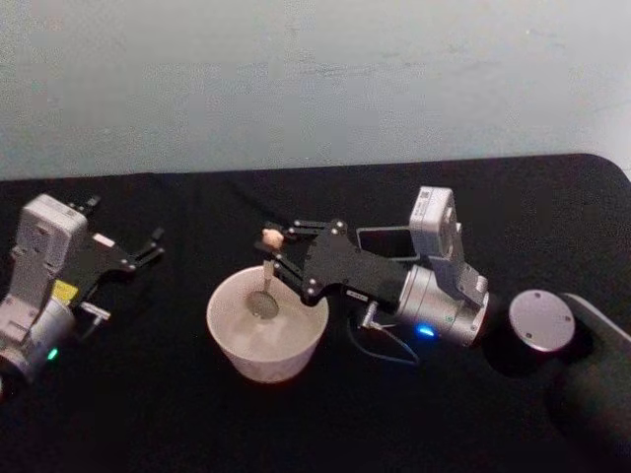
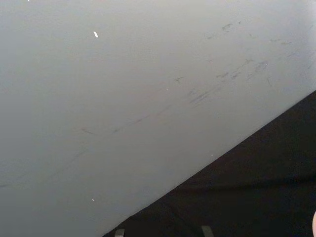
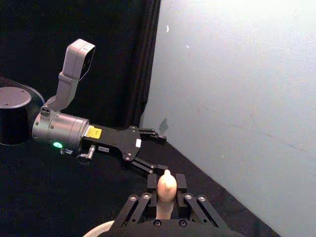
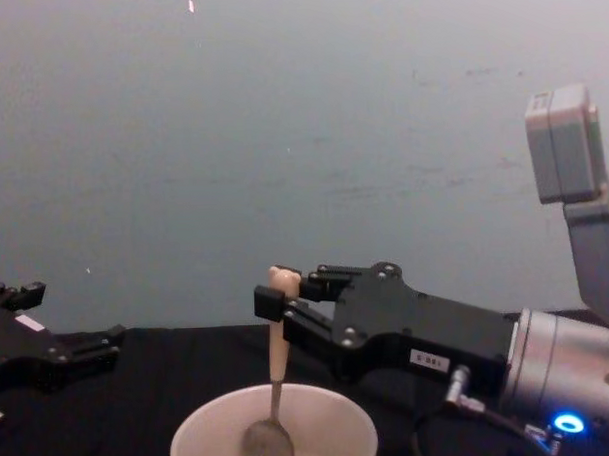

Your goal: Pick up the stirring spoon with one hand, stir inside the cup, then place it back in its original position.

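The black tabletop (image 1: 177, 414) runs across my whole work area, and a plain pale wall (image 1: 315, 79) rises behind its far edge. The cup (image 1: 296, 345) stands upright on the tabletop in front of me, slightly left of centre, and I can see no contents in it. My right arm reaches in from the right, its silver wrist level with the cup and its black right hand (image 1: 276, 252) held over the cup's far rim. That hand is clamped on the stirring spoon (image 4: 276, 334), gripping high on the peach handle so that the small bear head shows just above the fingers (image 4: 307, 285). The spoon hangs close to upright, its metal bowl down inside the cup and low near the bottom; I cannot tell whether it touches. The dark grey holder (image 1: 385, 242) stands just behind my right hand, beyond the cup and partly hidden. My left hand (image 1: 148, 246) is parked at the left of the tabletop, well apart from the cup, fingers spread and gripping nothing.
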Action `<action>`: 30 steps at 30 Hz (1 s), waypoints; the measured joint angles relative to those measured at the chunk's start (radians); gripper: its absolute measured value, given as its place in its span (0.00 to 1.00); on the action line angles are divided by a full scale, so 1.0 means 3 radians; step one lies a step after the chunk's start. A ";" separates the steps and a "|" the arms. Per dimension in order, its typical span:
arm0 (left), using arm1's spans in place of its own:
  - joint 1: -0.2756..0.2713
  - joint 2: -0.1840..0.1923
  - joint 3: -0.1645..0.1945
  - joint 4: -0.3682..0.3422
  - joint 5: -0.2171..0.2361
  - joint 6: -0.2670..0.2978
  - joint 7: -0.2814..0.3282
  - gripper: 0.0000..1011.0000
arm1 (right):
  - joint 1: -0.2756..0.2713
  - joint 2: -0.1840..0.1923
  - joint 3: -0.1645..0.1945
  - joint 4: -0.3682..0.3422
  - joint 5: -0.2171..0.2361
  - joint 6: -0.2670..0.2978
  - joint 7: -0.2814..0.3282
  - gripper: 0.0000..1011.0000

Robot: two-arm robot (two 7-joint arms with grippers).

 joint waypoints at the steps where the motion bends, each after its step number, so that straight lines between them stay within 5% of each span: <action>1: 0.0000 0.0000 0.0000 0.0000 0.0000 0.0000 0.0000 0.99 | 0.0000 0.0000 0.0003 0.0000 -0.0006 0.0000 0.0000 0.21; 14: 0.0000 0.0000 0.0000 0.0000 0.0000 0.0000 0.0000 0.99 | -0.0072 0.0085 0.0072 -0.0095 -0.0036 0.0028 -0.0057 0.21; 30: 0.0000 0.0000 0.0000 0.0000 0.0000 0.0000 0.0000 0.99 | -0.0389 0.0351 0.0074 -0.0593 0.0066 0.0172 0.0026 0.21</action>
